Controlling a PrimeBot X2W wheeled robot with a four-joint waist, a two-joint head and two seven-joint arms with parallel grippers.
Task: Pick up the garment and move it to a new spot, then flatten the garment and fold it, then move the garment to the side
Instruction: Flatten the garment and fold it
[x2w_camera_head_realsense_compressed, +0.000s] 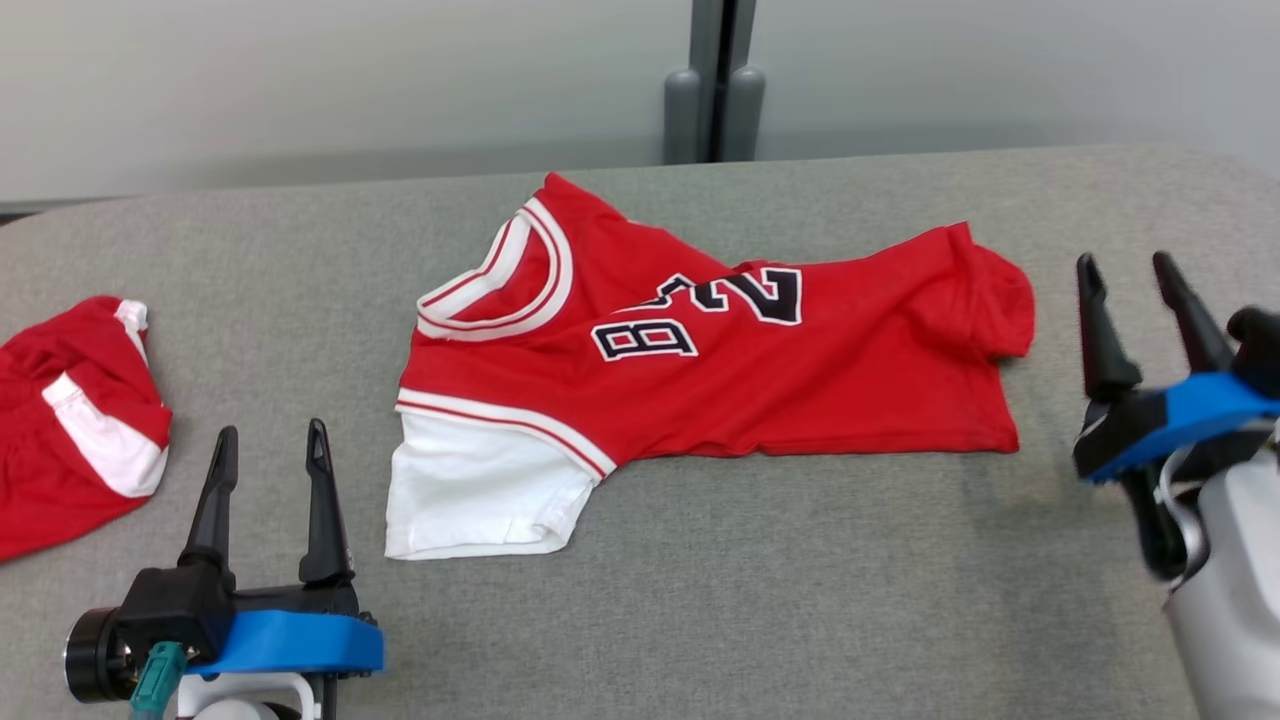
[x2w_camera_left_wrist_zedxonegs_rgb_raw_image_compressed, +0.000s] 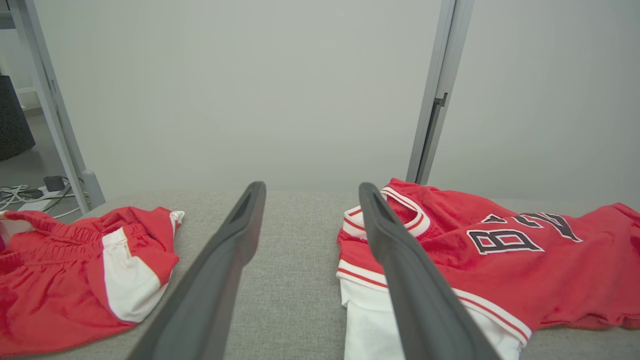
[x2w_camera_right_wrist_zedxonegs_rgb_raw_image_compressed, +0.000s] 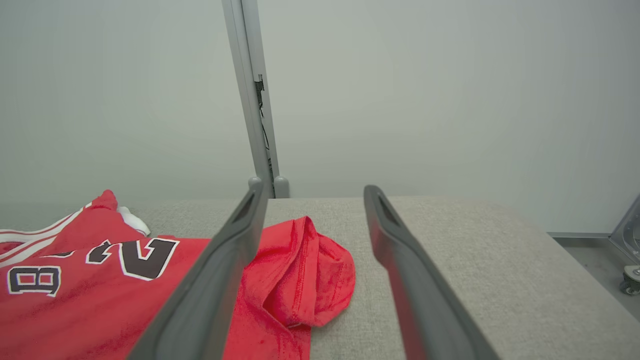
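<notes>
The garment (x2w_camera_head_realsense_compressed: 720, 370) is a red jersey with white trim and black numbers, lying across the middle of the grey table (x2w_camera_head_realsense_compressed: 760, 590), neck to the left, one white sleeve toward me. It also appears as the jersey (x2w_camera_left_wrist_zedxonegs_rgb_raw_image_compressed: 500, 260) in the left wrist view and the jersey (x2w_camera_right_wrist_zedxonegs_rgb_raw_image_compressed: 100, 280) in the right wrist view, where its hem end is bunched. My left gripper (x2w_camera_head_realsense_compressed: 268, 445) stands open near the front left, apart from the sleeve. At the right of the hem, my right gripper (x2w_camera_head_realsense_compressed: 1128, 270) is open and holds nothing.
A second red and white garment (x2w_camera_head_realsense_compressed: 75, 420) lies crumpled at the table's left edge, also seen as red shorts (x2w_camera_left_wrist_zedxonegs_rgb_raw_image_compressed: 75, 270). A grey post (x2w_camera_head_realsense_compressed: 715, 80) stands behind the table's far edge against a pale wall.
</notes>
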